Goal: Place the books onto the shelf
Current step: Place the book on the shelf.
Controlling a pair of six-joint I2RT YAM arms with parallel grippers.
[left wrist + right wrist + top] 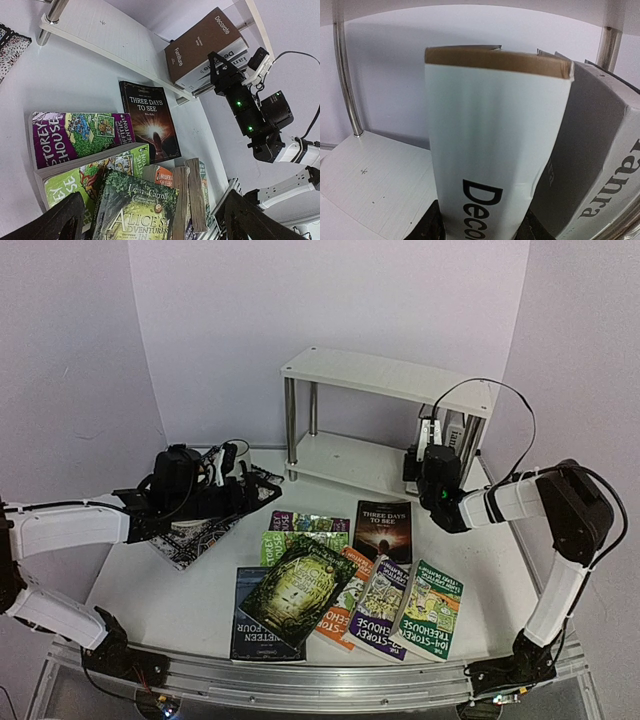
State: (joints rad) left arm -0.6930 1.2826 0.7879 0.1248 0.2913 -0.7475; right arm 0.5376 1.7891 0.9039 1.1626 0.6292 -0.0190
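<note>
The white two-tier shelf [385, 375] stands at the back of the table. My right gripper [432, 455] is at its lower board [370, 175], shut on the spine of a white book marked "Deco" [490, 145] with a brown cover [205, 45]. That book stands upright against a grey book [590, 150]. Several books lie overlapping at the front of the table: a dark-green Alice book [298, 588], a black "Three Days to See" [382, 530], a purple one [75, 137] and a bright green one [432, 610]. My left gripper [243, 488] hovers open at the left, holding nothing.
A dark patterned placemat [190, 535] lies under the left arm. Shiny metal legs [345, 75] stand at the shelf's corners. The left part of the lower board is bare. A metal rail [300, 680] runs along the near table edge.
</note>
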